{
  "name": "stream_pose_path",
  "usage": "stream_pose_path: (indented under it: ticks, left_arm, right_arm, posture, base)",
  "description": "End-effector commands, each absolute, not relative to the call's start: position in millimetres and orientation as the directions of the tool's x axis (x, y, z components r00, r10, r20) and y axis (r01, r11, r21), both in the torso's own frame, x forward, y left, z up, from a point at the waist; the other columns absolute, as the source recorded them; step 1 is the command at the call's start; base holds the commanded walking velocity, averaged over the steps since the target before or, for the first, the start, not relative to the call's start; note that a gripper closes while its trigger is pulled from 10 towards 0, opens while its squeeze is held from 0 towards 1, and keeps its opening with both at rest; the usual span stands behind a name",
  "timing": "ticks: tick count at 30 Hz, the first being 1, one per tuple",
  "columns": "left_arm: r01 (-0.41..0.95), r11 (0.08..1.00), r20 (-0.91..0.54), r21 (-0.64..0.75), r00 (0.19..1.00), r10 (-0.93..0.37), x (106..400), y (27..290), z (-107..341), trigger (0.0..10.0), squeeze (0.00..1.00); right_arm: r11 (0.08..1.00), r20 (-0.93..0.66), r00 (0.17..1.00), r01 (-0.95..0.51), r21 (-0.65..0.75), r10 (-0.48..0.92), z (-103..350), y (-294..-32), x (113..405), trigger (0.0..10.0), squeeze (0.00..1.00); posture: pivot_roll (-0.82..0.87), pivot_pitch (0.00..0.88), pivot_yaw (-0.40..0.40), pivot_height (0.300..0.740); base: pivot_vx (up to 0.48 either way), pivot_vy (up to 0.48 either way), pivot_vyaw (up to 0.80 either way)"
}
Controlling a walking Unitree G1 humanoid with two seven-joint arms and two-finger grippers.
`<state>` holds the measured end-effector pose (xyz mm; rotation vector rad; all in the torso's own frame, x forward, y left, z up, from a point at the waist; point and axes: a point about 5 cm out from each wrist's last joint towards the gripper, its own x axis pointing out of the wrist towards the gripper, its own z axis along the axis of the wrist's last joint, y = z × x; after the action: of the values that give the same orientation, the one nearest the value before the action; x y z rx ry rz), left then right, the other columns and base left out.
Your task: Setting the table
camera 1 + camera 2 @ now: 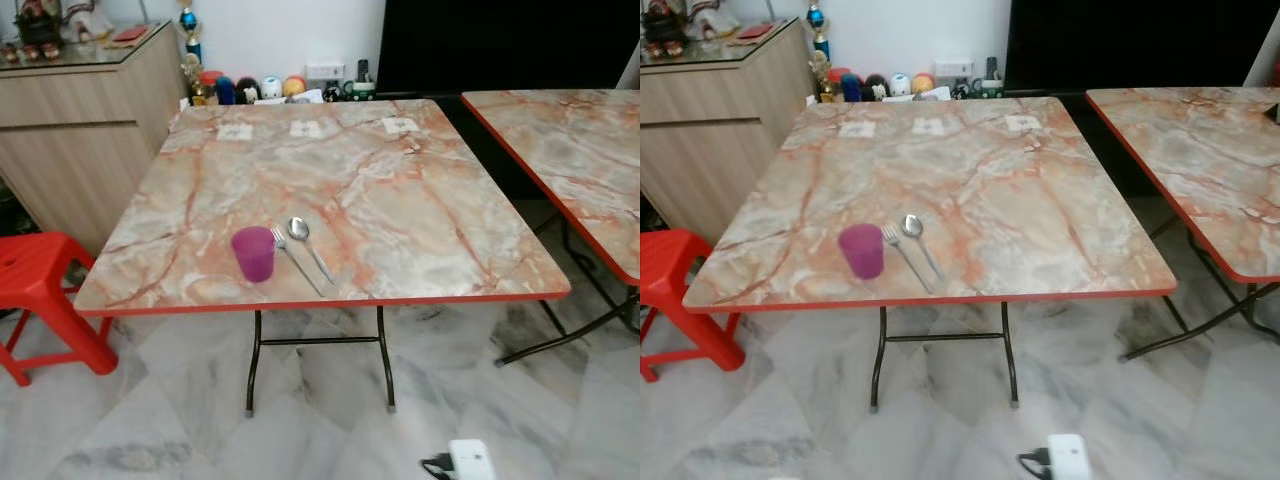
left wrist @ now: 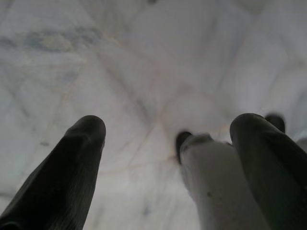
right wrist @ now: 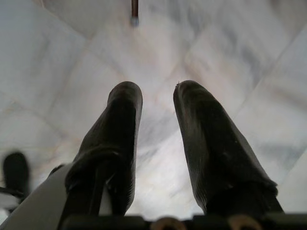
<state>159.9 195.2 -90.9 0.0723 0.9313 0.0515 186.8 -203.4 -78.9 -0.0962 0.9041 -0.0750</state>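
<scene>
Left gripper (image 2: 165,132) hangs over the pale marble floor tiles (image 1: 330,430) with its black fingers spread wide, holding nothing. Right gripper (image 3: 157,98) also points at the floor, fingers slightly parted and empty.

On the folding table (image 1: 420,200), near its front edge, a translucent purple plastic cup (image 1: 253,252) stands upright; its contents cannot be determined. Just beside it lie a metal fork (image 1: 294,258) and a metal spoon (image 1: 308,243), roughly parallel. The tabletop is marble-patterned with a red rim on dark metal legs. A red plastic stool (image 1: 40,290) stands at the table's left. A second, matching table (image 1: 580,150) stands to the right.
</scene>
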Motion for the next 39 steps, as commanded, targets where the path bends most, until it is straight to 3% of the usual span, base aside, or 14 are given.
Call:
stream_pose_path:
  ticks: [1, 8, 18, 31, 39]
  left_arm:
    - [-0.015, 0.993, -0.822, 0.119, 0.56, 0.107, 146, 208, -95, 10.0, 0.0]
    - [-0.015, 0.992, -0.82, 0.122, 0.561, 0.109, 146, 209, -94, 10.0, 0.0]
    - [-0.016, 0.993, -0.821, 0.121, 0.56, 0.109, 147, 209, -94, 10.0, 0.0]
    - [-0.018, 0.993, -0.822, 0.12, 0.559, 0.11, 145, 209, -95, 10.0, 0.0]
    - [-0.015, 0.993, -0.822, 0.116, 0.56, 0.104, 145, 207, -95, 10.0, 0.0]
  right_arm:
    - [0.997, -0.771, 0.635, -0.016, -0.081, -0.052, -78, -187, 193, 10.0, 0.0]
    - [0.997, -0.766, 0.641, -0.032, -0.072, -0.035, -77, -186, 194, 10.0, 0.0]
    - [0.999, -0.74, 0.672, -0.002, -0.039, -0.028, -75, -185, 196, 10.0, 0.0]
    - [0.989, -0.572, 0.815, 0.142, 0.033, -0.098, -63, -188, 202, 10.0, 0.0]
    - [0.987, -0.545, 0.831, 0.155, 0.037, -0.11, -61, -189, 202, 10.0, 0.0]
  posture:
    - [0.0, 0.031, 0.012, 0.74]
    - [0.0, 0.047, 0.007, 0.74]
    - [0.0, 0.051, 0.0, 0.74]
    - [-0.02, 0.063, -0.024, 0.74]
    - [-0.03, 0.071, -0.036, 0.74]
  base:
    - [0.0, 0.0, 0.8]
    - [0.0, 0.0, 0.8]
    - [0.0, 0.0, 0.0]
    - [0.0, 0.0, 0.0]
    - [0.0, 0.0, 0.0]
